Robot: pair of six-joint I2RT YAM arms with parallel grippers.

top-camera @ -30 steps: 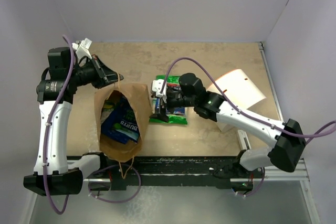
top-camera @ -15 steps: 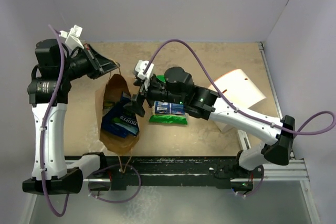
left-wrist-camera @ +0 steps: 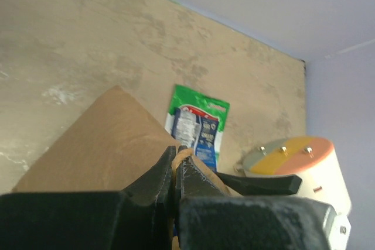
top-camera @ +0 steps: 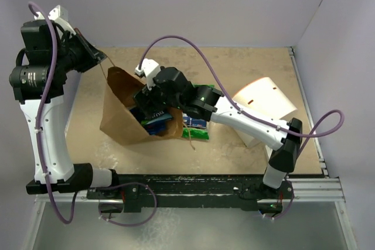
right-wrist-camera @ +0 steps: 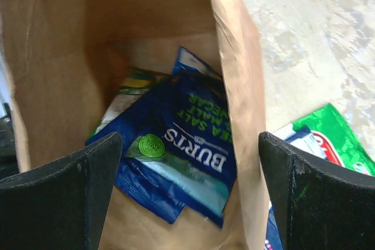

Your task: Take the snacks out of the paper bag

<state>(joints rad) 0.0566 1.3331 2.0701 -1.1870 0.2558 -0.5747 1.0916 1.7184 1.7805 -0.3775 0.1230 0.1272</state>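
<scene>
The paper bag [top-camera: 120, 112] lies on the left half of the worktop [top-camera: 234, 65], about midway between its near and far edges. Its far end is raised and its mouth faces right. Inside, a dark blue packet [right-wrist-camera: 187, 156] marked "BURTS" lies on top. More packets [right-wrist-camera: 136, 81], one green and yellow, are partly hidden beneath it towards the bag's bottom. A green packet [top-camera: 198, 128] with a red and blue label lies flat on the worktop just outside the mouth, near the middle. The left gripper [top-camera: 98, 60] hangs above the bag's far left corner, its jaws pinched together on a thin twisted handle [left-wrist-camera: 185, 154]. The right gripper [right-wrist-camera: 188, 144] is at the bag's mouth with its jaws spread wide, holding nothing. In the wrist view one finger [right-wrist-camera: 64, 185] lies over the bag's inside and the other over the outer side of its right wall. A white cylinder [top-camera: 266, 102] lies on its side near the right edge, well apart from the bag.
</scene>
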